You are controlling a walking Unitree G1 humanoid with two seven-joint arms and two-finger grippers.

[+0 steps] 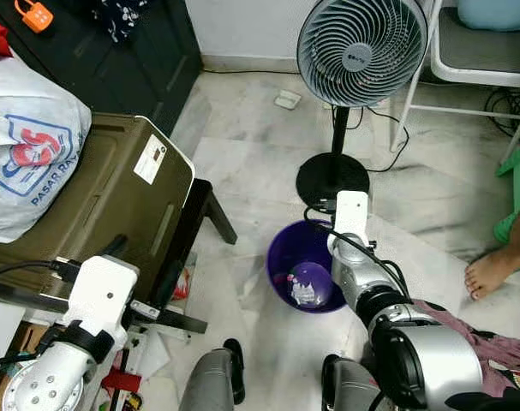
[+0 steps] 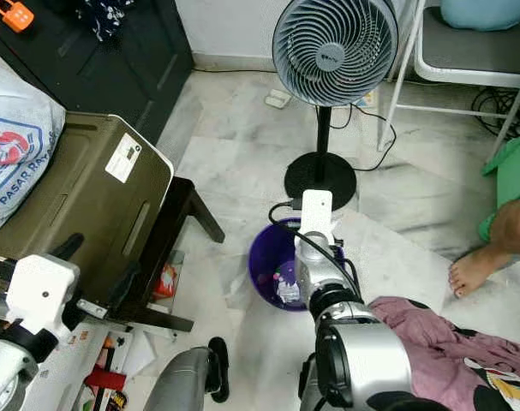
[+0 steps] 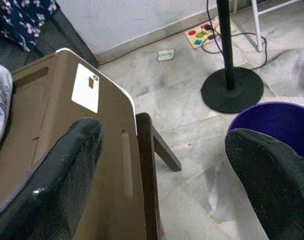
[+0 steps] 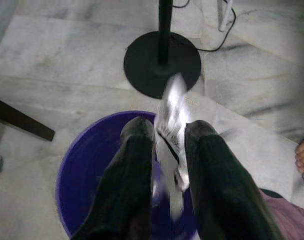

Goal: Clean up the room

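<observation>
A purple bin [image 1: 279, 257] stands on the marble floor in front of me, with some trash [image 1: 307, 288] lying inside. My right gripper [image 4: 169, 131] hangs right over the bin, shut on a crumpled white wrapper [image 4: 173, 102] that sticks out past the fingertips and looks blurred. In the head views the right wrist housing [image 1: 351, 216] covers those fingers. My left gripper [image 3: 162, 185] is open wide with nothing between its fingers [image 3: 56, 185]; it is held high at my left, beside a brown folded case [image 1: 97, 197].
A standing fan [image 1: 360, 51] has its round base [image 1: 332, 180] just beyond the bin. The brown case rests on a dark stool [image 1: 210, 210], a white printed bag [image 1: 28, 154] on top. A person's bare foot [image 1: 491, 272] is at the right, a pink cloth [image 1: 499, 351] nearer me.
</observation>
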